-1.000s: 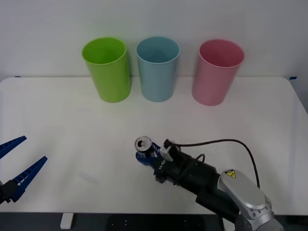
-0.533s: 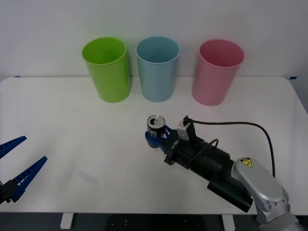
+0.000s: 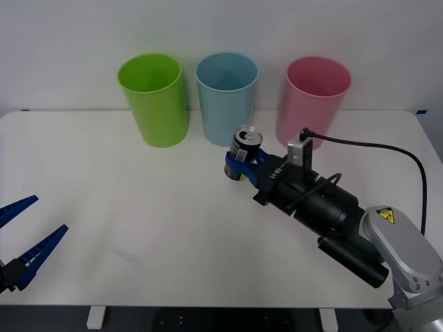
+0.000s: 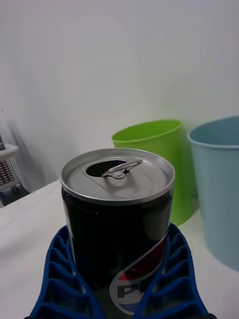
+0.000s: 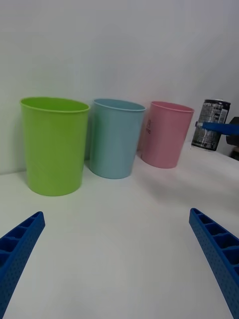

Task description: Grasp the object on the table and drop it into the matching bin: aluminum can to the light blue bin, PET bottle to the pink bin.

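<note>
Two grippers are seen. Left gripper [image 3: 24,238] is parked high above the near left edge of the table [image 3: 104,180], fingers spread wide, nothing held. Behind, along the far edge, a green bin [image 3: 154,100] stands first, then the light blue bin [image 3: 227,98], then the pink bin [image 3: 311,104], each apart from the next. Can [image 3: 245,146] is clamped upright in the right gripper [image 3: 239,166], lifted clear of the table, in front of the gap between light blue and pink bins and below their rims. In the right wrist view the can [image 4: 117,219] is cradled by blue ribbed fingers [image 4: 169,269] on both sides, pull-tab up.

Carry step is judged underway. To be done well: can should be raised above the rim, shifted left over the light blue mouth, centred before release. Rim contact should be avoided; the bin looks light and could be tipped.
</note>
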### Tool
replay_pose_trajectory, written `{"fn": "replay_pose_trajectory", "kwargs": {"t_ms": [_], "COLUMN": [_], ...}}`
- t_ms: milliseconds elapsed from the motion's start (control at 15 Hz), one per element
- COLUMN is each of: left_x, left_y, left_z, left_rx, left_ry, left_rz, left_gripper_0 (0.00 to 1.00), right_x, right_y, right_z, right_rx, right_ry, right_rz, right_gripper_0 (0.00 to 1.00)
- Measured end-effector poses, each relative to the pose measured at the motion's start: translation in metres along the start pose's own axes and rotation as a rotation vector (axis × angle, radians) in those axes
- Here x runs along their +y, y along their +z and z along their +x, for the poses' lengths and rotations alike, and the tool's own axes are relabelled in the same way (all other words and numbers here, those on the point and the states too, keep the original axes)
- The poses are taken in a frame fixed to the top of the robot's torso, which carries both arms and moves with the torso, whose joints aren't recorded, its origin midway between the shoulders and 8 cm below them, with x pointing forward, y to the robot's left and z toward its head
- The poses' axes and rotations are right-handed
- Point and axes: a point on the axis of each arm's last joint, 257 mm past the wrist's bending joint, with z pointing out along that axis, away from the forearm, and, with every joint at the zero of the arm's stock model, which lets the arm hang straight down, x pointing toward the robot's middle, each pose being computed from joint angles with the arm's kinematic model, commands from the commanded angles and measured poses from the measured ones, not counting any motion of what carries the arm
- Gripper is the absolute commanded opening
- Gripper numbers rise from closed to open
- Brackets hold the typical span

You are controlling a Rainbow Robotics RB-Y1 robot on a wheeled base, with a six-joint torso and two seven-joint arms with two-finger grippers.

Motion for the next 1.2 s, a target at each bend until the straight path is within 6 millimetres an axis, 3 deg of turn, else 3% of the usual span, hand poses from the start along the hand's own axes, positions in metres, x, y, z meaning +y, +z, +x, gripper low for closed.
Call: {"fn": "replay_pose_trajectory", "kwargs": {"t_ms": [200,467,800,1200], "left_x": [0.0,0.0,0.0,0.0], "left_y": [0.0,0.0,0.0,0.0], "left_z": [0.0,0.0,0.0,0.0], "left_rx": [0.0,0.0,0.0,0.0], "left_ry": [0.0,0.0,0.0,0.0], "left_rz": [0.0,0.0,0.0,0.0], "left_gripper_0": [1.0,1.0,1.0,1.0], "right_x": [-0.002,-0.016,-0.045,-0.088], "right_y": [0.0,0.014,0.049,0.095], "right_z": [-0.039,-0.083,-0.11,-0.118], "right_rx": [-0.057,-0.112,-0.116,-0.088], "right_ry": [0.037,0.014,-0.046,-0.071], "right_rz": [-0.009,-0.002,0.011,0.067], "right_gripper_0": [0.0,0.0,0.0,0.0]}}
